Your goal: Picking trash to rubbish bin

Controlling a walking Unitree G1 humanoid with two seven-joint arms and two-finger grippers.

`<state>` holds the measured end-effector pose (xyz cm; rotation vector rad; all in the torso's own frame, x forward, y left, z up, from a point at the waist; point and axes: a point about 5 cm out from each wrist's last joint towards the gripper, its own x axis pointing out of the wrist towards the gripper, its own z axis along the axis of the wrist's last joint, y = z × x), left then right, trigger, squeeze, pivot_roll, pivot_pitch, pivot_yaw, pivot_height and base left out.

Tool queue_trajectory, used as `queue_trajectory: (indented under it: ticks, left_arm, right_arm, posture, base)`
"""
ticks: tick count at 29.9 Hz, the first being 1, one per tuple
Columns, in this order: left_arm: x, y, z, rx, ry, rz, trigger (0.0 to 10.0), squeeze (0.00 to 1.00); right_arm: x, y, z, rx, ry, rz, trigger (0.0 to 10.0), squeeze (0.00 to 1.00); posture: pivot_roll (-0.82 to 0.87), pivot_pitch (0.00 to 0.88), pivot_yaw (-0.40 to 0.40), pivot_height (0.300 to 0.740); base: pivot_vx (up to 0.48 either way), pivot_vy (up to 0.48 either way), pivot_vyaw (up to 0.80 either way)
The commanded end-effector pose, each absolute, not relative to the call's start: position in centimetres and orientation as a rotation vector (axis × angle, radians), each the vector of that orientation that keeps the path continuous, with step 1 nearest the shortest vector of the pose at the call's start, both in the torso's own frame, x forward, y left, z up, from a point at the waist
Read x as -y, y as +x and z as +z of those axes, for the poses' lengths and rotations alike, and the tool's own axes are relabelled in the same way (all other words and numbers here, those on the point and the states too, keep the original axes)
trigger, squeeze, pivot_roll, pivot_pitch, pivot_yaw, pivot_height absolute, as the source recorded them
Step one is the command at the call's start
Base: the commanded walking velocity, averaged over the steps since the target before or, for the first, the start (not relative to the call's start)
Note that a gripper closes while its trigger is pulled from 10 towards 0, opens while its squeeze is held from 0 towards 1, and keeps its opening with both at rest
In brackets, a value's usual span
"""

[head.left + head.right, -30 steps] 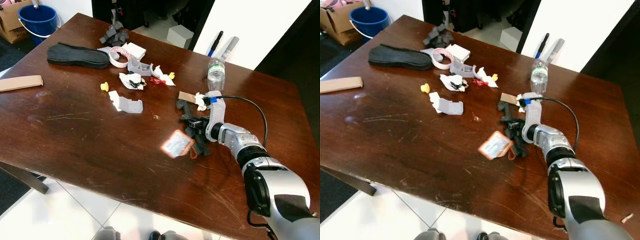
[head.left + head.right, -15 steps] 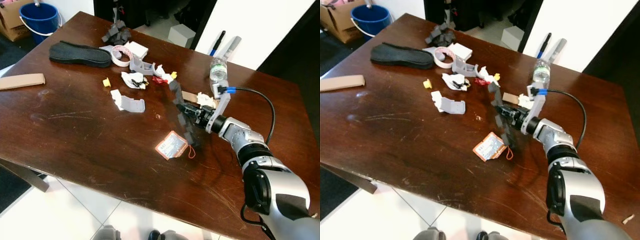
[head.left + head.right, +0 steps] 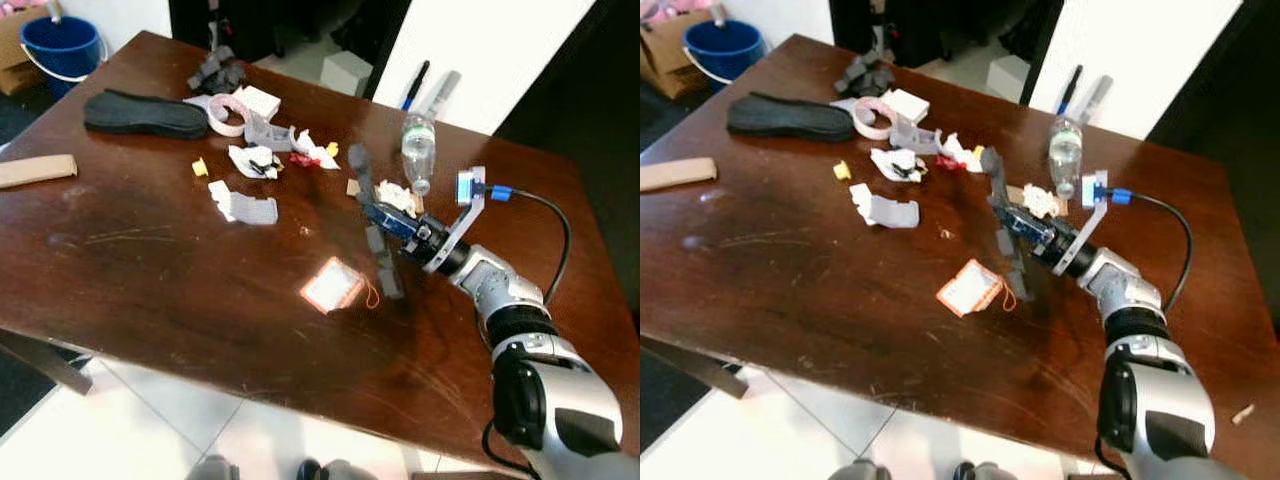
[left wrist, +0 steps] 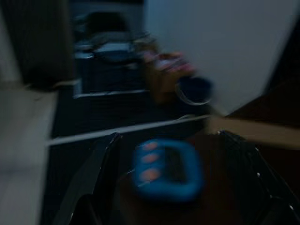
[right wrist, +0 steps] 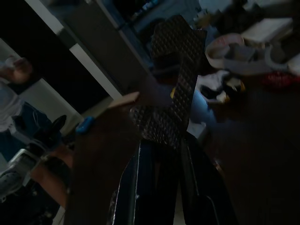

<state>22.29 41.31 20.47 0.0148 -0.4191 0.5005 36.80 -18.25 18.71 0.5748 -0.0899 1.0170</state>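
Note:
My right gripper (image 3: 388, 220) is shut on a long, kinked strip of dark grey foam (image 3: 372, 235). It holds the strip in the air above the middle of the brown table (image 3: 150, 270), and the strip's lower end hangs beside an orange-edged packet (image 3: 332, 285). In the right wrist view the textured foam (image 5: 180, 75) stands up from between the fingers (image 5: 140, 187). More scraps lie toward the far left: crumpled white paper (image 3: 250, 160), a grey plastic piece (image 3: 245, 208), a yellow bit (image 3: 199, 167) and grey foam chunks (image 3: 215, 72). The left wrist view is dark and blurred, and the left fingers (image 4: 93, 178) stand apart.
A blue bucket (image 3: 62, 45) stands on the floor past the table's far left corner, beside a cardboard box. On the table are a black insole (image 3: 145, 112), a plastic bottle (image 3: 418, 150), a tape roll (image 3: 225, 112), a white box (image 3: 262, 100) and a cardboard strip (image 3: 35, 170).
My right gripper has lifted the foam strip off the table and raised it, tilting its wrist up. The camera has shifted slightly.

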Motion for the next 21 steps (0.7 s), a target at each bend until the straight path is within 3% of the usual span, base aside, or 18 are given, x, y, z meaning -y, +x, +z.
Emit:
queue_trajectory:
  ticks: [1,3,5,10,21]
  left_arm:
    - [-37.9,24.0,21.0,0.418,-0.019,0.269,10.0,0.0]
    - [-36.5,24.5,21.5,0.428,-0.025,0.173,10.0,0.0]
    - [-33.1,25.8,22.5,0.429,-0.025,-0.019,10.0,0.0]
    - [-30.3,27.5,22.8,0.41,-0.033,-0.153,10.0,0.0]
    - [-29.4,32.2,22.7,0.357,-0.094,-0.147,10.0,0.0]
  right_arm:
    - [18.6,36.3,18.6,0.11,0.608,1.031,0.0,0.0]
    - [18.7,36.2,18.6,0.116,0.614,1.037,0.0,0.0]
    - [18.4,36.0,18.6,0.119,0.615,1.05,0.0,0.0]
    - [17.4,35.8,18.2,0.097,0.595,1.056,0.0,0.0]
    - [15.8,34.7,18.4,0.08,0.564,1.062,0.0,0.0]
  posture:
    - [0.19,0.146,-0.112,0.74]
    - [0.19,0.146,-0.112,0.74]
    - [0.18,0.153,-0.11,0.74]
    - [0.17,0.169,-0.112,0.74]
    - [0.1,0.235,-0.123,0.74]
  base:
    - [0.0,0.0,0.0]
    - [0.0,0.0,0.0]
    - [0.0,0.0,0.0]
    - [0.0,0.0,0.0]
    - [0.0,0.0,0.0]
